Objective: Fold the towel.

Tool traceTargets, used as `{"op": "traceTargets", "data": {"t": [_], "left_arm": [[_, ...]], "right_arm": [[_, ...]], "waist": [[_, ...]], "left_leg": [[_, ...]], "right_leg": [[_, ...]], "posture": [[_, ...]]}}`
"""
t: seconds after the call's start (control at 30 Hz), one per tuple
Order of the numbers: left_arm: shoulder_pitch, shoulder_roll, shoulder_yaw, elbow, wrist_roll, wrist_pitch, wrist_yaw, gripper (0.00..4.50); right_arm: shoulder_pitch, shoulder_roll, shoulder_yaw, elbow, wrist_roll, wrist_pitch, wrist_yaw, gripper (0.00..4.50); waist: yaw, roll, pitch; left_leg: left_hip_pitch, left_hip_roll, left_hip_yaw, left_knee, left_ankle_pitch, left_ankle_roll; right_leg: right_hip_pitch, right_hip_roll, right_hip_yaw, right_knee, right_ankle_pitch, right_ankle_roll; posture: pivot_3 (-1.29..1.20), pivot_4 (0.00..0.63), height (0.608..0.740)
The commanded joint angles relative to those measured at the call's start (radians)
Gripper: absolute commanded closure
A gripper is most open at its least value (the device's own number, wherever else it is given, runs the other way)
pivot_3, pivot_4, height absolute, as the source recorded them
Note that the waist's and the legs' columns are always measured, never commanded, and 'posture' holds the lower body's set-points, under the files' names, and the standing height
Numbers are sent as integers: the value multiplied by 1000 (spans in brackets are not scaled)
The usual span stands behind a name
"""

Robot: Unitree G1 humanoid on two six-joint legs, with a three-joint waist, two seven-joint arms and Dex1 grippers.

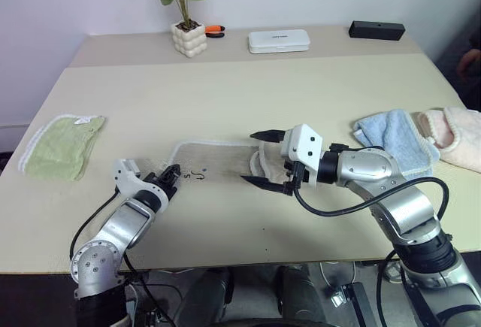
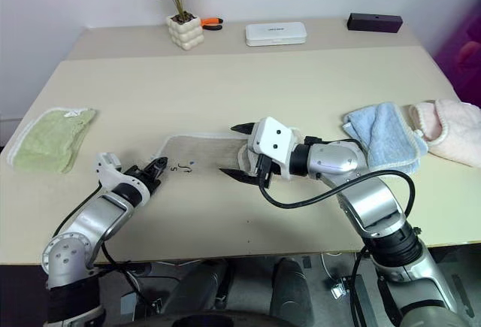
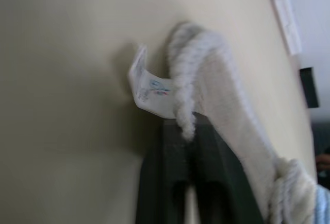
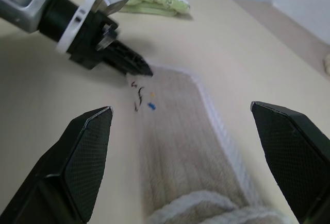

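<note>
Between the two end effectors, flat on the counter (image 1: 225, 222), lies the beige towel (image 1: 218, 160), already doubled into a long strip. At its one end, the left end effector (image 1: 172, 172), clenched tight on the towel's corner, right by the small dark stitched mark (image 1: 197, 175). Over its other end, the right end effector (image 1: 264, 158), spread wide and holding nothing, one finger above the cloth and one just in front of the rolled end. Well off past the left end effector, a green towel (image 1: 60, 145); behind the right end effector's arm, a blue towel (image 1: 394, 140) and a pink one (image 1: 457, 136).

Looks like the middle of a fold, with one corner grabbed and the other end not yet grabbed. Next move probably calls for pulling the towel to the left with the left end effector, away from the open right end effector, and then letting go, keeping the edges lined up so the cloth does not bunch.

From the left wrist, up close: the white stitched edge (image 3: 206, 74) caught between the dark fingers (image 3: 170, 183), and a little white label (image 3: 149, 87) sticking out, too small to spot from the head. From the right wrist: the wide gap between the right fingers (image 4: 77, 162) and the left end effector biting the far corner.
</note>
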Motion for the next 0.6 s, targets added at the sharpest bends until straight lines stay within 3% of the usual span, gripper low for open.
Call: {"op": "traceTargets", "data": {"t": [0.03,0.13,0.27,0.43,0.6], "left_arm": [[-7,81,85,-65,61,-83,-99,4486],[-1,124,105,-64,77,-106,-141,4486],[-5,371,178,-86,144,-89,-359,4486],[-32,496,53,-145,221,-55,-570,4486],[-139,509,-249,-240,345,8,-722,4486]], "right_arm": [[9,-18,-38,-55,0,11,-11,89],[13,-24,-43,-59,1,17,-15,89],[32,-70,-94,0,-9,-14,1,89],[39,-80,-92,62,-42,-68,14,89],[47,-57,-81,83,-62,-90,6,89]], "waist": [[-4,0,0],[-3,0,0],[0,-4,1],[0,-4,1],[-2,-4,1]], "left_leg": [[0,0,0,0,0,0],[0,3,1,-1,0,-1],[-1,4,0,-1,0,-1],[-1,4,1,-1,0,0],[-1,4,1,-1,0,0]], "right_leg": [[-1,0,0,0,0,0],[-2,3,1,0,0,-1],[-2,5,2,0,0,-2],[-1,5,2,-2,1,-3],[-1,5,2,-2,1,-3]], "posture": [[0,150,740],[0,150,740],[0,150,740],[0,150,740],[0,150,740]]}}
